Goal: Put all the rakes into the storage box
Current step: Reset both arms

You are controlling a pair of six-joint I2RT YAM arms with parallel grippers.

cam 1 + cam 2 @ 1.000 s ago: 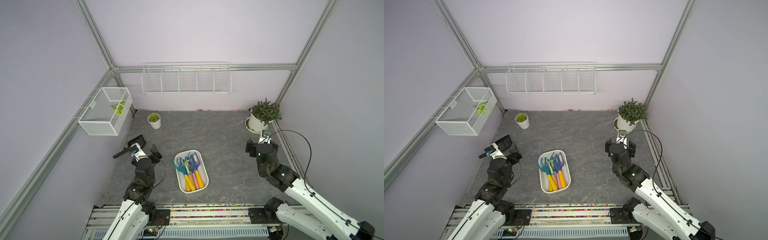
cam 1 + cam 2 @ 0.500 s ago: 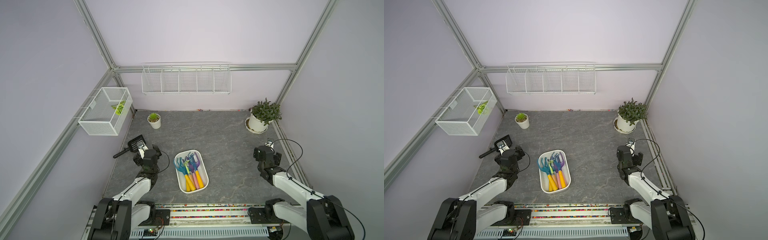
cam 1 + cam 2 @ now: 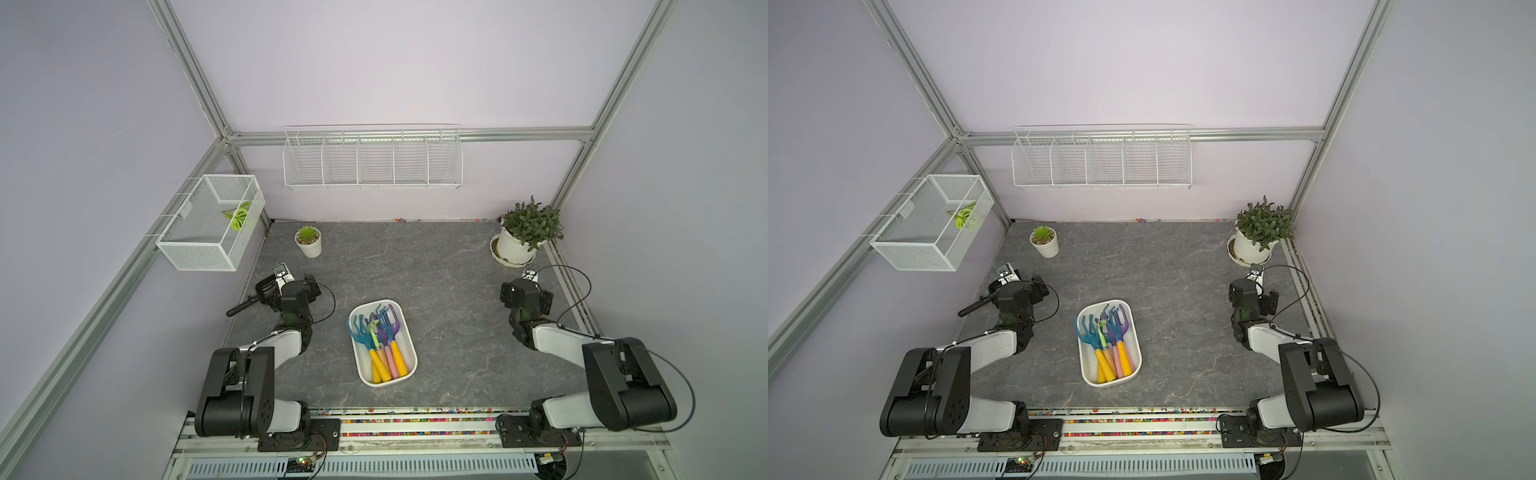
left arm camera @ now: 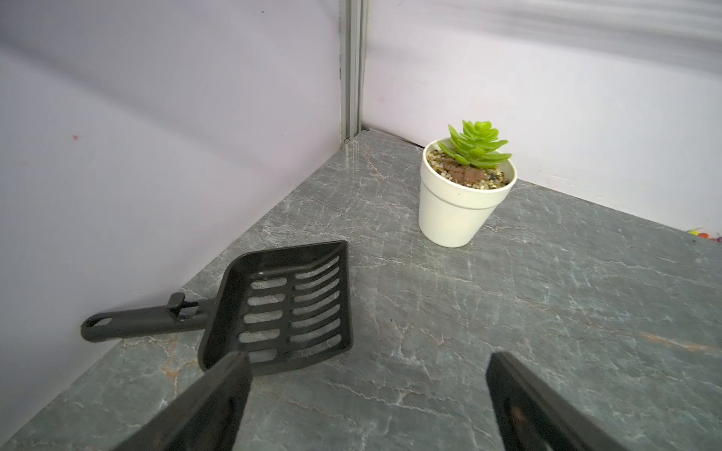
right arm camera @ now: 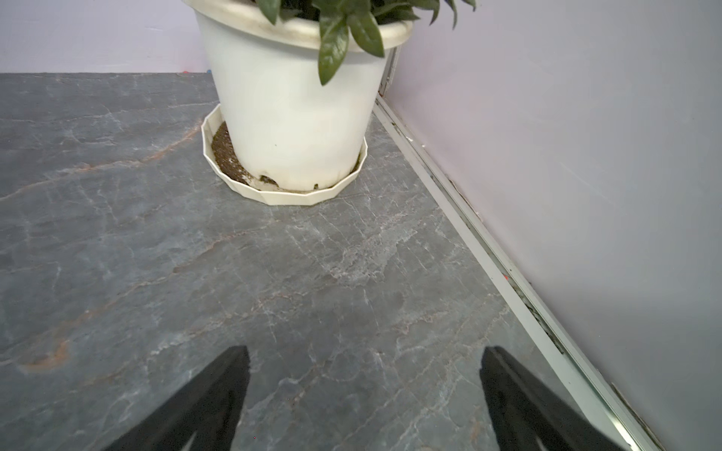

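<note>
The storage box (image 3: 412,338) (image 3: 1137,345), a shallow white tub, lies mid-table in both top views. Several rakes (image 3: 380,336) (image 3: 1106,332) lie inside it, with blue, teal and purple heads toward the back and yellow and pink handles toward the front. My left gripper (image 3: 291,283) (image 4: 367,357) rests low at the table's left, well away from the box, open with nothing between its fingers. Open and empty too, my right gripper (image 3: 527,291) (image 5: 365,351) sits low at the table's right, facing the big plant pot.
A black slotted scoop (image 4: 281,308) (image 3: 243,306) lies by the left wall, just ahead of my left gripper. A small succulent pot (image 4: 461,199) stands behind it. A large potted plant (image 5: 293,117) stands back right. Mesh basket (image 3: 208,224) and wire rack (image 3: 372,162) hang on the walls.
Both arms have folded down, so both grippers now sit low over the table. The rakes and the box have not moved.
</note>
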